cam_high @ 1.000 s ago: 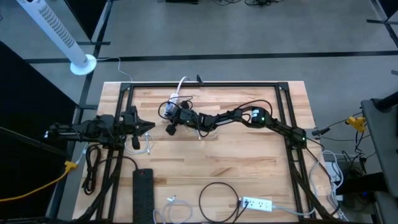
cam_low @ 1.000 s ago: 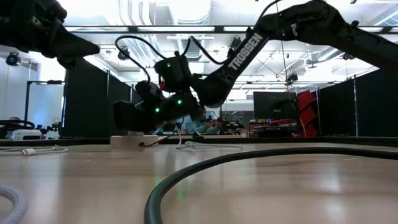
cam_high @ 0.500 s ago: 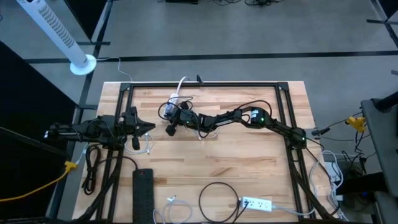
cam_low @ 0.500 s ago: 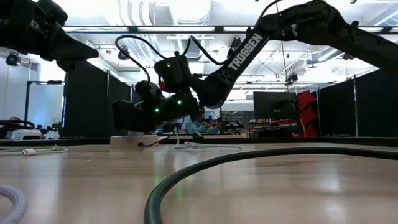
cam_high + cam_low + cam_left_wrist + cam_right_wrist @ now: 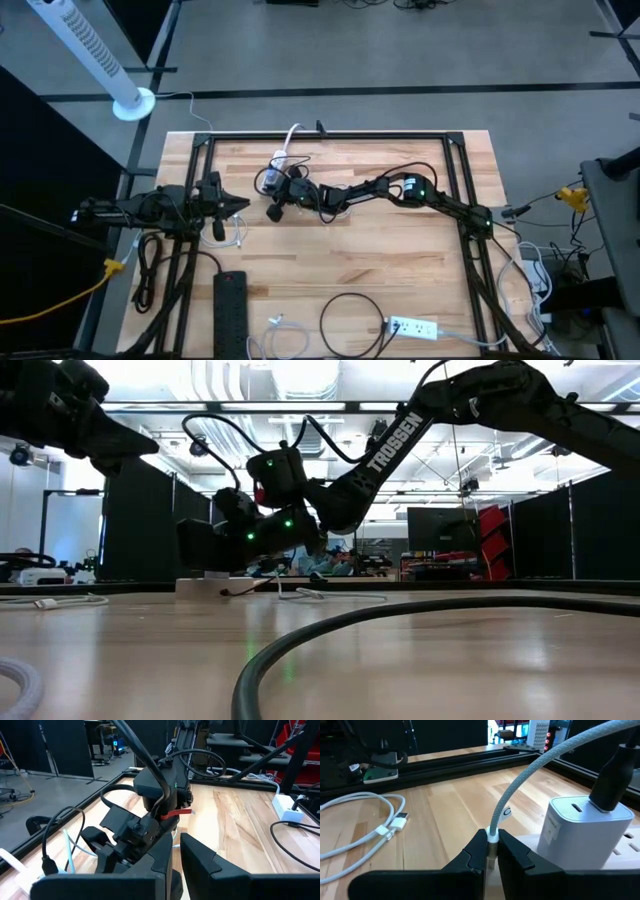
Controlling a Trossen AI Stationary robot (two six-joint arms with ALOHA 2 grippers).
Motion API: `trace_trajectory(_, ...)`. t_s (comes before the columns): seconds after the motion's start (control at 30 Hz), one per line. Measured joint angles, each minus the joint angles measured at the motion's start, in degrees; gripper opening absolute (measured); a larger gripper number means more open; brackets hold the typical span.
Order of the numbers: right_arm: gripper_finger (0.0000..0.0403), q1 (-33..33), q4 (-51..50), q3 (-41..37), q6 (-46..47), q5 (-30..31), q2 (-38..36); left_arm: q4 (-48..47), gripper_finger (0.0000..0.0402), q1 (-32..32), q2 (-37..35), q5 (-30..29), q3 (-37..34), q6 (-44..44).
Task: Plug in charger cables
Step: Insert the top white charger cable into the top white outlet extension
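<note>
Right gripper [image 5: 490, 851] is clamped on a white cable [image 5: 530, 785] beside the charger [image 5: 582, 832] — not yet plugged; other cables wait.

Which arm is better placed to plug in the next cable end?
Right. The right gripper is shut on the white braided cable beside the white charger block; the left gripper waits at the table's left.

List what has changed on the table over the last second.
The right gripper, shut on the plug end of a white cable, edged slightly toward the table's far-left side, beside the white charger block; nothing was released. The left gripper stayed hovering at the left side, and the black power strip and looped black cable did not move.
</note>
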Motion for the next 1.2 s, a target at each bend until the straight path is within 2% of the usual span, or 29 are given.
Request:
trace_trajectory(0.53,0.0016,0.46,1.30,1.90,-2.19,0.11,0.37,0.11,0.0025,0.00,0.00,0.00,-0.34,-0.21)
trace_trajectory(0.87,0.0016,0.19,-0.66,2.37,-4.90,3.32,0.37,0.07,0.0025,0.00,0.00,0.00,-0.41,-0.20)
trace_trajectory(1.2,0.0016,-0.79,-0.63,2.36,-5.08,2.33,0.44,-0.35,0.0025,0.00,0.00,0.00,-0.45,-0.20)
